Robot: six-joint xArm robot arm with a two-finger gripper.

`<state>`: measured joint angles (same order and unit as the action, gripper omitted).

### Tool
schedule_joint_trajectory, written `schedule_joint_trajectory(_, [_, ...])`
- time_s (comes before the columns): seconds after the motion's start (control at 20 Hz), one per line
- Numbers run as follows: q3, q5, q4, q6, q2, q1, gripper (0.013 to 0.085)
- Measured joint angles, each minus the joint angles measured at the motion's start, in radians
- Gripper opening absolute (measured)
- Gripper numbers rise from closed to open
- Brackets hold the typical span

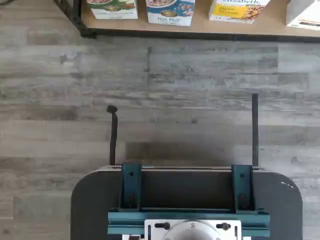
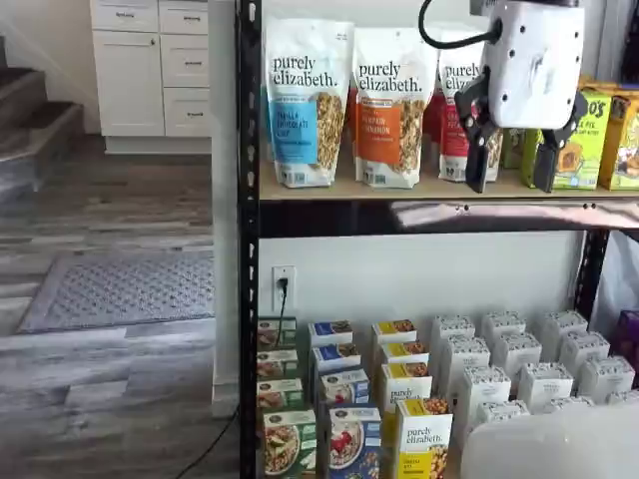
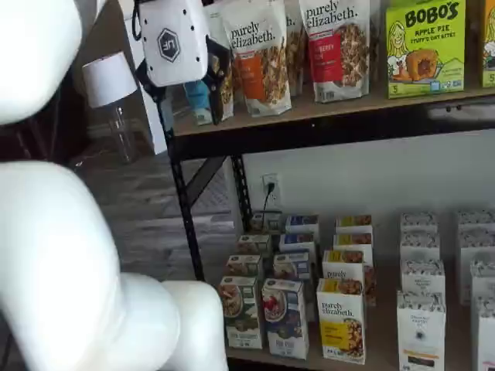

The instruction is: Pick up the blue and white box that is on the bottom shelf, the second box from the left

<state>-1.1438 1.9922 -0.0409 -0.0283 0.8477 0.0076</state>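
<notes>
The blue and white box stands upright at the front of its row on the bottom shelf. It shows in both shelf views, the blue and white box sitting between a green carton and a yellow one. The wrist view catches only the lower part of the box, far across the floor. My gripper hangs high up in front of the upper shelf, well above the box and to its right. A plain gap shows between its two black fingers, which hold nothing. The gripper also appears at the rack's left post.
A green-and-white carton and a yellow-and-white carton flank the box. White cartons fill the shelf's right side. Granola bags line the upper board. The black post stands left. My white arm fills the foreground. The dark mount shows in the wrist view.
</notes>
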Motion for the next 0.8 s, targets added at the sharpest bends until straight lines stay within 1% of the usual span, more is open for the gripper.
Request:
schedule_joint_trajectory(0.15, [0.024,-0.045,0.0,0.0,0.028,0.0,0.085])
schedule_joint_trajectory(0.5, [0.037,-0.058,0.002,0.001,0.039,0.001,0.085])
schedule_joint_trajectory(0.8, [0.097,-0.107,0.011,-0.009,0.069,0.015,0.085])
